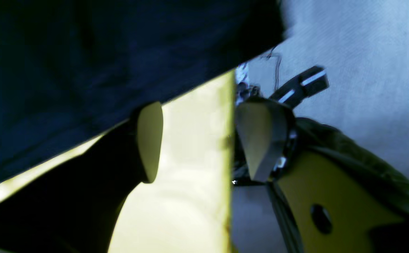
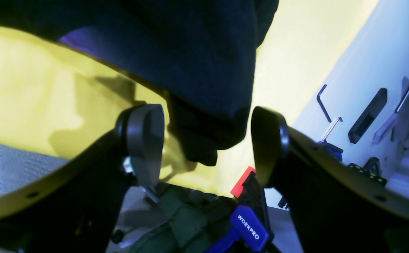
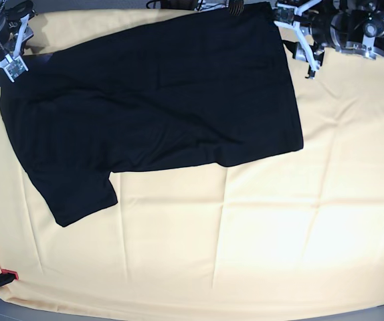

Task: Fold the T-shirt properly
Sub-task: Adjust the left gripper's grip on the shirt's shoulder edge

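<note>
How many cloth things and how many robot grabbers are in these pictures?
Black T-shirt: 1
Pale yellow cloth: 1
Grippers: 2, the left gripper and the right gripper
Total: 4

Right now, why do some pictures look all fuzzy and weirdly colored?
Left wrist view: the T-shirt sits very close, soft and blurred, and the cloth is washed out by glare. Right wrist view: the cloth looks strong yellow, with hard shadows. Base view: sharp and evenly lit, edges slightly curved.
</note>
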Controlling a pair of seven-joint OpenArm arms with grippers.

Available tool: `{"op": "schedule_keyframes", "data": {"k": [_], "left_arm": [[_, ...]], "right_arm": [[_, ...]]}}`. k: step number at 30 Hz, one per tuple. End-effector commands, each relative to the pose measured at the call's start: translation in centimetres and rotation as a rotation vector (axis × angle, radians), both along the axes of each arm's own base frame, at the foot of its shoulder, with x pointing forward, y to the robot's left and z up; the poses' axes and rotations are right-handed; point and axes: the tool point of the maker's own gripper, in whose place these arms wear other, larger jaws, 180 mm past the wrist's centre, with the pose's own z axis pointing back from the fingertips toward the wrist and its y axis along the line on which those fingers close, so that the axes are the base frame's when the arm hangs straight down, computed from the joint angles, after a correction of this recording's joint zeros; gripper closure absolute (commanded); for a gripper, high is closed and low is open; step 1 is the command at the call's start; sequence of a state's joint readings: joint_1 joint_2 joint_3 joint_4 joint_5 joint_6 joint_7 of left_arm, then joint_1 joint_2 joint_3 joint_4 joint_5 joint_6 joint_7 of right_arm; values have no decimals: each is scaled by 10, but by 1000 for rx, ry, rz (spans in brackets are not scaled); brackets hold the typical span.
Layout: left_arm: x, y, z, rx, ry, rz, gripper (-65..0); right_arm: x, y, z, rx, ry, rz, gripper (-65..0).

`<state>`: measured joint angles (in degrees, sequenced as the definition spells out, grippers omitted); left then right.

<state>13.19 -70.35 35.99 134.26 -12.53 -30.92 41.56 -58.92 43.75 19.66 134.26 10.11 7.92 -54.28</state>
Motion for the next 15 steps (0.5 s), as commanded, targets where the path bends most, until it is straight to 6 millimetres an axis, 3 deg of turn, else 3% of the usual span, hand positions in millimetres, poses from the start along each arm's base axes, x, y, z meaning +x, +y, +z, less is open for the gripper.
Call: {"op": "schedule_keyframes", "data": {"k": [1, 5, 11, 15], "left_arm": [[3, 0, 4, -3, -21, -5, -368], [6, -11, 1, -41, -52, -5, -358], [16, -10, -19, -40, -69, 36, -251], [18, -18, -18, -64, -77, 47, -6]], "right_arm": [[6, 0, 7, -14, -29, 17, -405], [6, 0, 7, -14, -28, 17, -405], [7, -1, 8, -14, -38, 5, -405], [7, -2, 8, -15, -40, 3, -405]]}}
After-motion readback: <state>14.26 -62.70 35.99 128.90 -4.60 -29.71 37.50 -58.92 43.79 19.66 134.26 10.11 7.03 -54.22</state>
